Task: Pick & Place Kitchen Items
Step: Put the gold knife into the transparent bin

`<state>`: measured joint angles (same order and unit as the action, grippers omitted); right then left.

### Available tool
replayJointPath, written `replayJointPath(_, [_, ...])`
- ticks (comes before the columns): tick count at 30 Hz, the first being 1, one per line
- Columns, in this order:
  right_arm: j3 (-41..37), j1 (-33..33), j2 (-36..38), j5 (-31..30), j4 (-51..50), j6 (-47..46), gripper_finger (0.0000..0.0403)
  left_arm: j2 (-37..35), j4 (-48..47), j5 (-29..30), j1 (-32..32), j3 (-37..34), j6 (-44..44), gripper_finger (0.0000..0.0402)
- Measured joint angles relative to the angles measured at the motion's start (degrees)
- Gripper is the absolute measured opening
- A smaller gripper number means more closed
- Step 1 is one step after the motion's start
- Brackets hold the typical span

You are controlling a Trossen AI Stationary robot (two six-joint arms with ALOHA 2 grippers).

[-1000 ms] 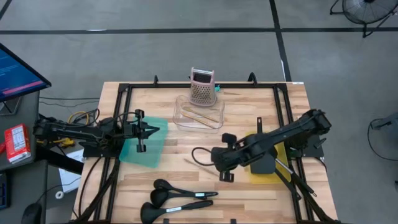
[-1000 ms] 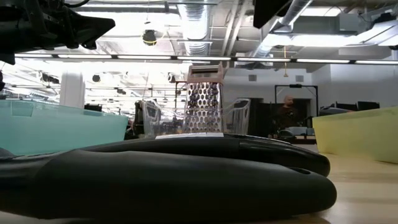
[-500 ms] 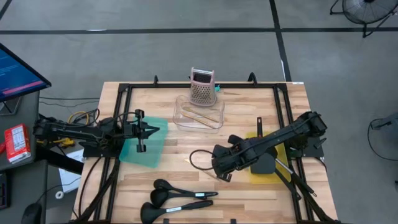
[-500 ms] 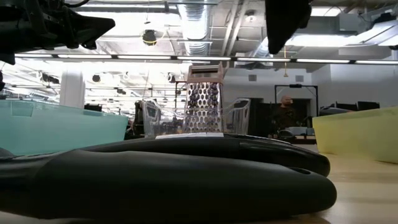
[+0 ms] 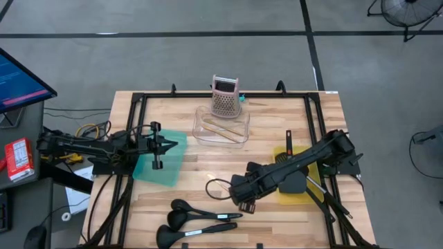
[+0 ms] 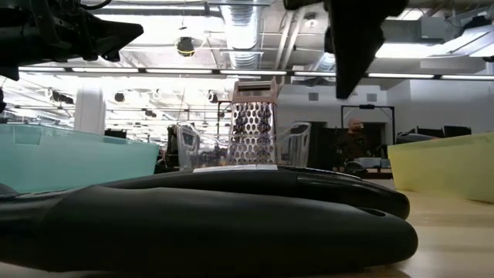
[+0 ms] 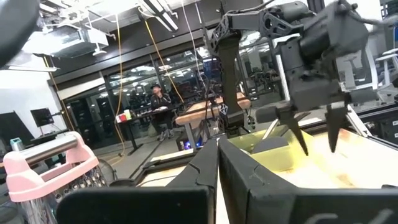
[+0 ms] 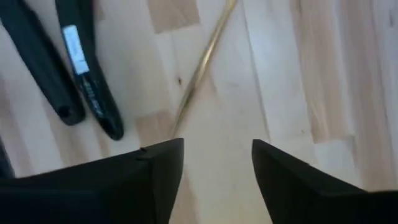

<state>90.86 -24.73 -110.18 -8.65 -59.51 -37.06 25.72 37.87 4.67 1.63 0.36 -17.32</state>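
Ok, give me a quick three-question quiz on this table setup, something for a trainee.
1. True or false: the right end effector is open and holds nothing.
2. Pick one: the pink grater stands (A) at the far side of the table, (B) at its near edge, (C) on the floor.
3. Fill the gap: the left end effector hangs over the ____ bin.

Key: 1 true; 2 A; 3 teal.
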Motion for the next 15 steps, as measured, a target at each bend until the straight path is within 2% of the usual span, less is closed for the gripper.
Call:
replayJointPath(6, [-0.22, 0.91, -0.77, 1.12, -0.13, 0.11, 0.0203, 0.01, 0.08, 0.0, 0.01, -0.01, 0.0, 0.0002])
replayJointPath(15, [-0.07, 0.74, -4.14, 1.46, 4.87, -5.46, 0.0183, -0.09, 1.24, 3.5, -0.48, -0.02, -0.45, 0.0002])
